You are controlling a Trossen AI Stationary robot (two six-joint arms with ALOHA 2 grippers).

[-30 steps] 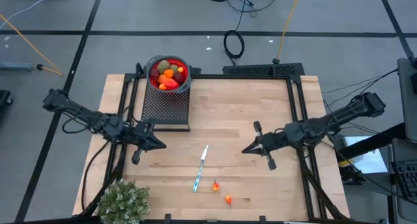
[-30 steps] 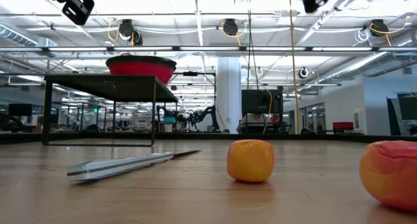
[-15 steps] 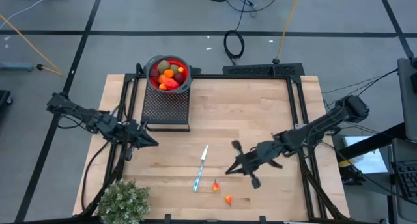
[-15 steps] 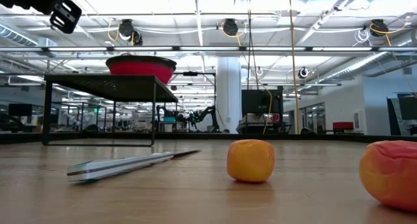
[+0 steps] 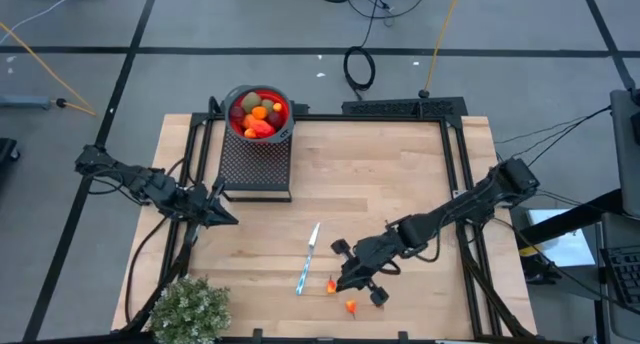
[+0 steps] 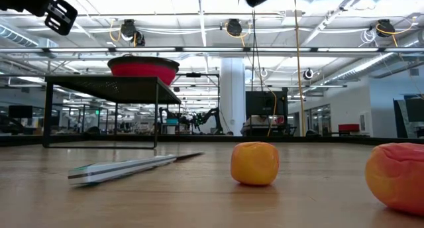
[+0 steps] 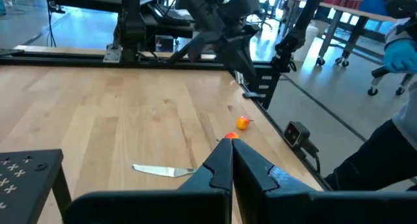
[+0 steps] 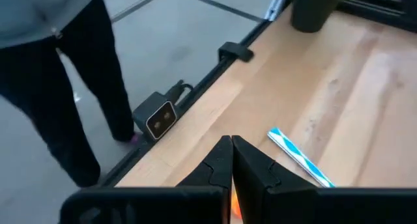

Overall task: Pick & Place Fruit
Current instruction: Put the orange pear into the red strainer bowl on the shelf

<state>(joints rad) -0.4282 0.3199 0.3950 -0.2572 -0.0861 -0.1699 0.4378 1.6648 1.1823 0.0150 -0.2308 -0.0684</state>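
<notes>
Right tool [image 5: 342,280] | pressed together, we see it over two small fruits [image 5: 331,284] on the table [image 5: 400,174] | left tool [image 5: 232,220] pressed together | fruits too round to show a long axis.

A big bright workroom with a grey floor

Long lights [image 6: 199,52] hang from the high ceiling, and a white pillar [image 6: 232,95] stands far back. Black cables [image 5: 358,66] lie on the grey floor [image 5: 120,24]. A person's dark trouser legs [image 8: 58,100] stand beside the table.
</notes>
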